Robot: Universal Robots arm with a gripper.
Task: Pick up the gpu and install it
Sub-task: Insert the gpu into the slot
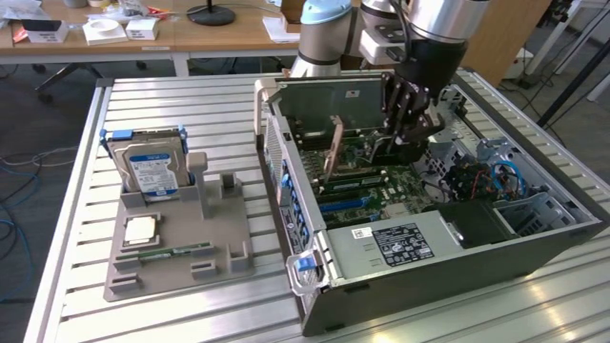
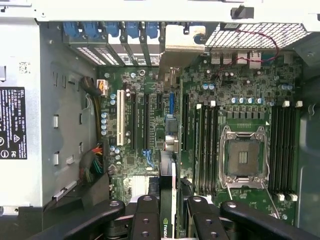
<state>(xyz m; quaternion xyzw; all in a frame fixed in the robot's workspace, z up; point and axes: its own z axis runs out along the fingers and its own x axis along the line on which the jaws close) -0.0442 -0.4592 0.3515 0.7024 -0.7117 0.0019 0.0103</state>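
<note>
Hand [image 2: 170, 206] pinching gpu [image 2: 167, 172] edge-on, over mobo [image 2: 145, 75] inside PC case [image 1: 458, 282]

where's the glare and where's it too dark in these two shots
Exterior view: light glares off the table slats, while the case interior lies shaded under the arm. Wrist view: the case rim washes out white; the end effector gripping the gpu is dark.

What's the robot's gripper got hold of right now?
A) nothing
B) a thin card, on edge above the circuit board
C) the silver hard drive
B: the gpu sits edge-on in the gripper, over the motherboard; the hard drive stands in its grey holder.
</note>
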